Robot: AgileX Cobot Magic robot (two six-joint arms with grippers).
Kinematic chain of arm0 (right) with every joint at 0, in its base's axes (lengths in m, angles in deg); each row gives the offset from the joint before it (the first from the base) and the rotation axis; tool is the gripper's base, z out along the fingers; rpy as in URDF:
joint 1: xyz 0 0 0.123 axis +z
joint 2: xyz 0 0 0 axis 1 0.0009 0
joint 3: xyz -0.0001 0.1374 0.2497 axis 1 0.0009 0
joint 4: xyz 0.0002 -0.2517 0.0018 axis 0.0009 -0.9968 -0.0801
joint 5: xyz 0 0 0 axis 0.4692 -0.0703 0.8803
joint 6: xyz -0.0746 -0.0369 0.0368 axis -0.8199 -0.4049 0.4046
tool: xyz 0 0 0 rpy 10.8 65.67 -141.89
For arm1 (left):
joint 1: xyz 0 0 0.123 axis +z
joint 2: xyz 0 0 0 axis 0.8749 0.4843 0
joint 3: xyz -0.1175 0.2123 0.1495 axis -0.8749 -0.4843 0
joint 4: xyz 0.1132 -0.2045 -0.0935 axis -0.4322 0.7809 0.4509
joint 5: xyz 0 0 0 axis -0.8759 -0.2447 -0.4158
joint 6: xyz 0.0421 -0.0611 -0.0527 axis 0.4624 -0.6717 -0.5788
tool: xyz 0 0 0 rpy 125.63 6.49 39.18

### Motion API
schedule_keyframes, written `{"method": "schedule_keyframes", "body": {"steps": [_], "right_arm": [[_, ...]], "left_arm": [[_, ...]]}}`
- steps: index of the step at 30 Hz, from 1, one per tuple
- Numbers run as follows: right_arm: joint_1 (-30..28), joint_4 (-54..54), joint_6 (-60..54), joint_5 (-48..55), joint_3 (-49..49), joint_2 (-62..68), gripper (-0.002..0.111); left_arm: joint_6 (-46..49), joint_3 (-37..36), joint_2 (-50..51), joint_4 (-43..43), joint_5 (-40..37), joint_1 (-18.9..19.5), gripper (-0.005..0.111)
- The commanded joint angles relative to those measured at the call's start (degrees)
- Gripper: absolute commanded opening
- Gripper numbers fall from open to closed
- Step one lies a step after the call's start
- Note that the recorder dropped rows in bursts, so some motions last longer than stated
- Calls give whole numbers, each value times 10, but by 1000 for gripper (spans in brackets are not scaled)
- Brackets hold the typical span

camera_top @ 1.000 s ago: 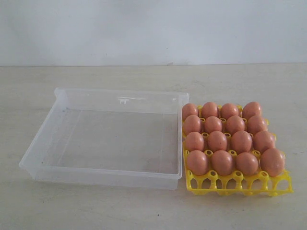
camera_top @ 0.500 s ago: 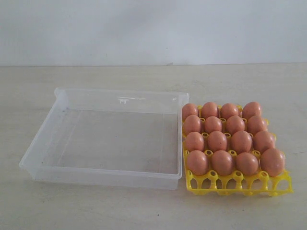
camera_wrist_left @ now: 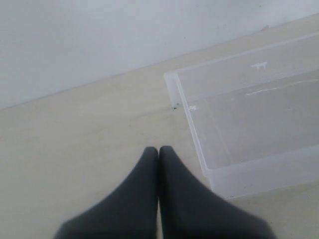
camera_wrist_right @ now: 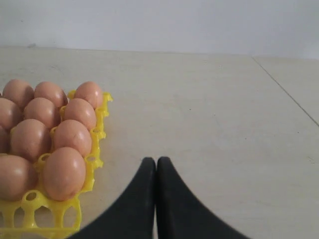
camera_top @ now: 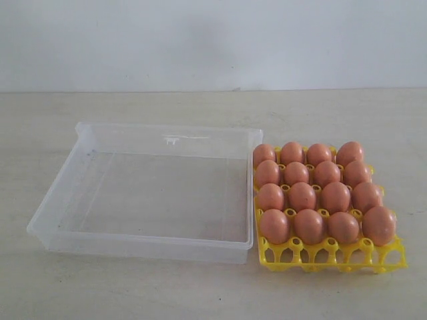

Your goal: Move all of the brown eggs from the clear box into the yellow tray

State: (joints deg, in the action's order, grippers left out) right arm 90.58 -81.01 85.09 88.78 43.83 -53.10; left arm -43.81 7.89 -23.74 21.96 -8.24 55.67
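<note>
The clear box (camera_top: 61, 200) sits left of centre in the exterior view with no egg in it; part of it (camera_wrist_left: 197, 144) shows in the left wrist view. Directly right of it stands the yellow tray (camera_top: 333, 257), all but the front row of cups filled with brown eggs (camera_top: 302, 196). Several of these eggs (camera_wrist_right: 64, 173) and the tray's edge (camera_wrist_right: 93, 164) show in the right wrist view. My left gripper (camera_wrist_left: 158, 151) is shut on nothing above the bare table beside the box. My right gripper (camera_wrist_right: 156, 162) is shut on nothing beside the tray. Neither gripper shows in the exterior view.
The pale tabletop (camera_top: 213, 107) runs back to a white wall (camera_top: 213, 40). A thin seam (camera_wrist_right: 286, 89) crosses the table in the right wrist view.
</note>
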Motion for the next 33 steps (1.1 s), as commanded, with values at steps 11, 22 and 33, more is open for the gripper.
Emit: {"method": "schedule_keyframes", "body": {"steps": [11, 22, 33], "right_arm": [[1, 69, -33, -4, 0, -3, 0], [8, 197, -162, -16, 0, -3, 0], [12, 185, -183, 1, 0, -3, 0]], "left_arm": [[0, 1, -1, 4, 4, 1, -4], [0, 1, -1, 4, 4, 1, -4], [0, 1, -1, 4, 4, 1, -4]]}}
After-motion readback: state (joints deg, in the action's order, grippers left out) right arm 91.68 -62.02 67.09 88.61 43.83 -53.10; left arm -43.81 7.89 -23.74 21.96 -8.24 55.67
